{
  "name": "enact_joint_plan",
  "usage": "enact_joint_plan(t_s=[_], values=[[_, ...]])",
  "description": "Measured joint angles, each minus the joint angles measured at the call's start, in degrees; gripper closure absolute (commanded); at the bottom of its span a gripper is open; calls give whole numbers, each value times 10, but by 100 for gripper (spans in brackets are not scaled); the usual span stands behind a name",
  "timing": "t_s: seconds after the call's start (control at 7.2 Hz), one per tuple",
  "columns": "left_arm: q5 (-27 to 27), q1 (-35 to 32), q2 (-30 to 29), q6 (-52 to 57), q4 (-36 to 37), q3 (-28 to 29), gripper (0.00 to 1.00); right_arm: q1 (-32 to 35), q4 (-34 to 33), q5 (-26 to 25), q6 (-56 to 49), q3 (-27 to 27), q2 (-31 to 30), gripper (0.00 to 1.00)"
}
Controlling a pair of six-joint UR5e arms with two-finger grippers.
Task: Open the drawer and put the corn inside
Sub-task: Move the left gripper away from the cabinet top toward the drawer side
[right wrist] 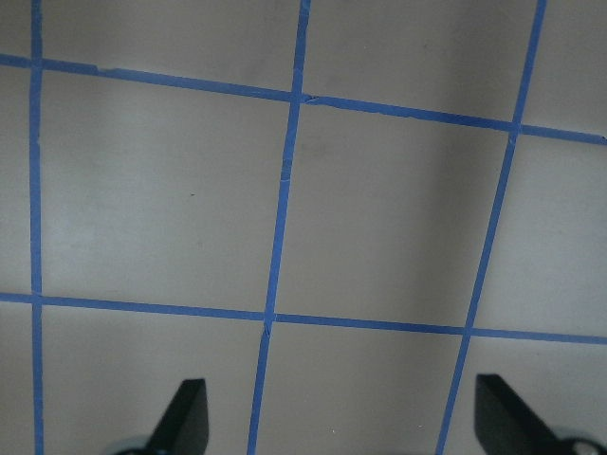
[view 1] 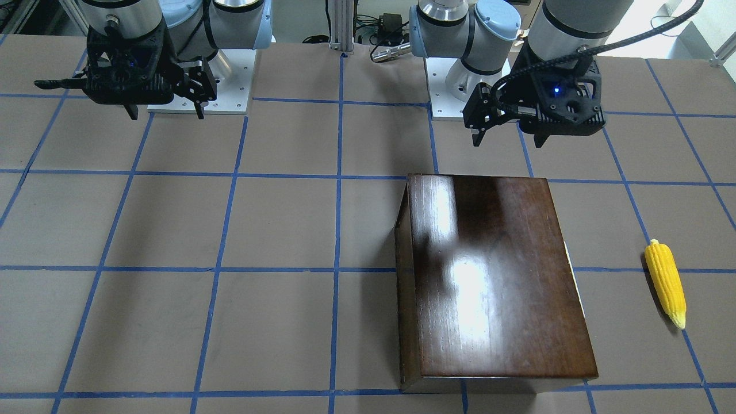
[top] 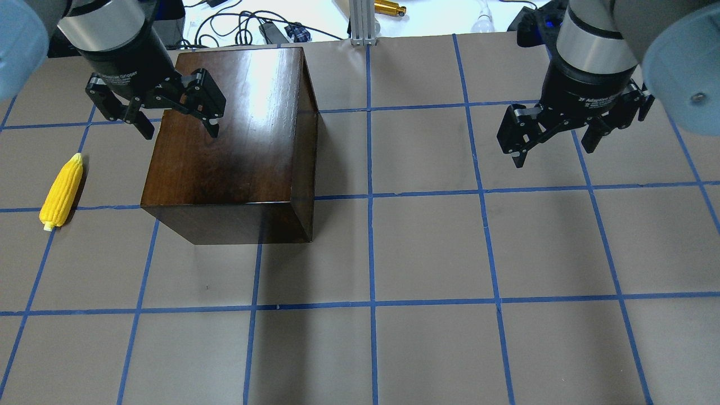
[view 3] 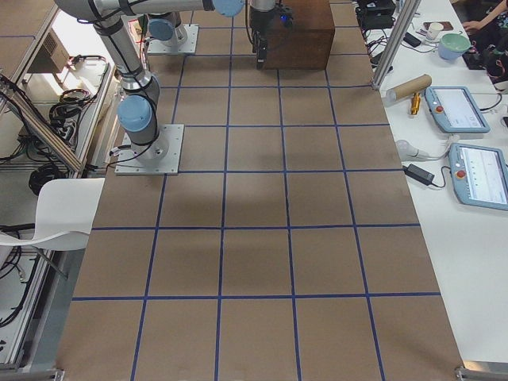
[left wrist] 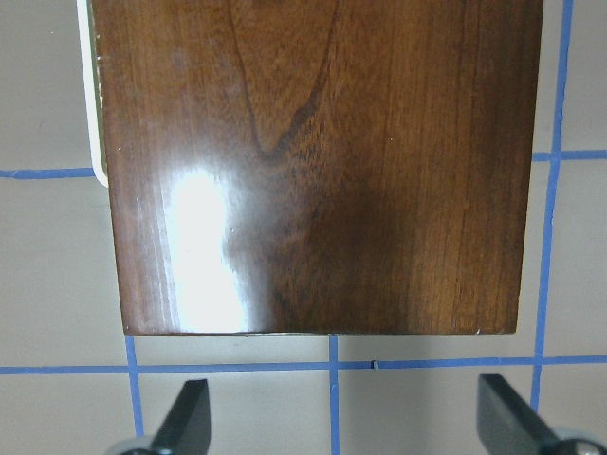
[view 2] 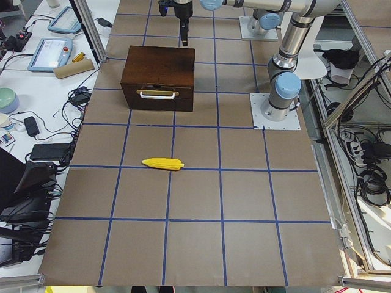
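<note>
Zero steps are done: you have the drawer [view 2: 157, 101] shut in its box [top: 236, 152], the corn [top: 62, 191] lying nearby on the table [top: 427, 253], and the left gripper [top: 180, 133] and right gripper [top: 553, 155] both spread and empty.

Your counter [top: 427, 247] is covered in brown paper, marked into squares by blue tape lines [top: 427, 194]. At its far edge, on the centre line, stands an aluminium post [top: 363, 22]. A gold-coloured cylinder [top: 390, 8] lies just beside it, and a tangle of black cables [top: 247, 25] lies further along that edge. On the white bench [view 3: 476, 270] at your side you have one tablet [view 3: 456, 109] and a second tablet [view 3: 480, 175] next to it, with a cardboard tube [view 3: 409, 87] near them and a pale green bowl [view 3: 456, 45] further off. A white chair [view 3: 55, 210] sits off the counter's opposite side.
</note>
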Motion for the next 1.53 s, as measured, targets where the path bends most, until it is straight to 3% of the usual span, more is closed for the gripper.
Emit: enact_joint_plan(t_s=[0.69, 1.53], values=[[3, 14, 0, 47, 2, -1, 0, 0, 0, 0, 1, 0, 0, 0], [5, 241, -48, 176, 19, 10, 0, 0, 0, 0, 0, 0, 0, 0]])
